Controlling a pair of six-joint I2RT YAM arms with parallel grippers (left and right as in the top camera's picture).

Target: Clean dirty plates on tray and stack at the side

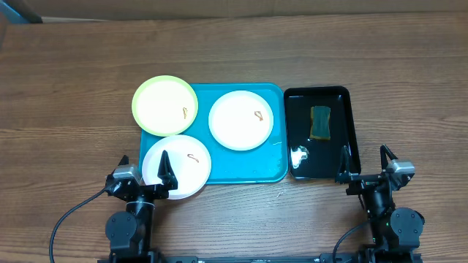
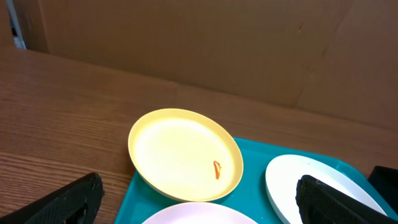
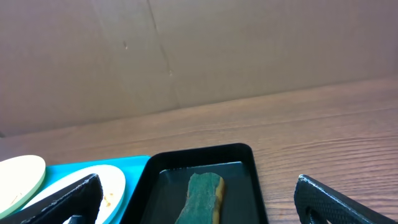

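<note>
On wooden tabletop (image 1: 73,73), turquoise tray (image 1: 248,164) with three smeared plates: yellow-green plate (image 1: 164,104) at far-left corner, far white plate (image 1: 241,120) right of it, near white plate (image 1: 186,157) overhanging near-left rim, under left fingers (image 1: 166,172). Alongside, black tray (image 1: 322,157). Inside, sponge (image 1: 320,121), long axis pointing away, straight ahead of right fingers (image 1: 343,166). Both pairs spread wide, holding nothing.

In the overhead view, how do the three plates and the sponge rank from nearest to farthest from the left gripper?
1. White plate, near left corner of the blue tray; the left gripper overlaps it in this view.
2. Yellow-green plate, far left corner, overhanging the rim.
3. Other white plate, toward the tray's right side.
4. Sponge, in the black tray, farthest right.
</note>
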